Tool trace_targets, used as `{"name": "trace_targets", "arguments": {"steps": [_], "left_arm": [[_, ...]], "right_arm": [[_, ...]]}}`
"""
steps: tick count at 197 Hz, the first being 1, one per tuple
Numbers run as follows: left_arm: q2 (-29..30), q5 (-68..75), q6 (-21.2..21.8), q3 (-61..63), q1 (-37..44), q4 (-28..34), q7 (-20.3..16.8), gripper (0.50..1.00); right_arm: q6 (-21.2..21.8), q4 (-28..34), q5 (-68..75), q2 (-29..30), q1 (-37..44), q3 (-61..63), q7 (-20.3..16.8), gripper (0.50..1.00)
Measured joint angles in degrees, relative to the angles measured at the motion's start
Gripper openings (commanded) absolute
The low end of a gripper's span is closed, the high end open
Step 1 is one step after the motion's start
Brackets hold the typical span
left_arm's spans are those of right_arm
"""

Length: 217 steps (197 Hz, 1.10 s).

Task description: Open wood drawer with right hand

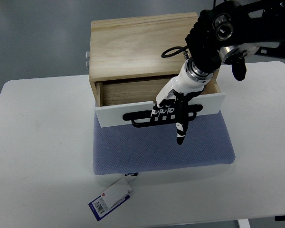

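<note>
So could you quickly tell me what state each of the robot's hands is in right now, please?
Left hand: not in view.
Right hand: fingers curled around the black handle on the white front of the wooden drawer, which is partly pulled out.

Lab or robot test bench, not home. Evidence: plain white table (42, 156) with rounded corners, bare grey floor (33, 38) behind it. On table, staged setup: blue-grey cushion pad (161, 149) with retail barcode tag (111, 198) attached at pad's front-left corner, tag lying on table just in front of pad. Small wood drawer box (142, 45) with white drawer front (109, 115) stands at pad's rear edge. No household clutter near pad. Black robot arm (237, 26) enters above pad's rear-right.
</note>
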Motion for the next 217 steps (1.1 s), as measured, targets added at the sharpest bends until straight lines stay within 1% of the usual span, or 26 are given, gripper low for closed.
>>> {"name": "trace_targets", "arguments": {"steps": [45,131,217], "left_arm": [[0.00,0.00,0.00,0.01,0.00,0.00,0.00,1.000],[0.00,0.00,0.00,0.11,0.00,0.00,0.00,1.000],[0.00,-0.01,0.00,0.11,0.00,0.00,-0.02,1.000]], "right_arm": [[0.81,1.41,0.39,-1.29,0.17,0.00,0.00,0.944],[0.89,4.66,1.96,-4.71,0.32,0.00,0.00,0.944],[0.91,6.33,5.70,-5.55,3.04,0.48,-0.09,0.944]]}}
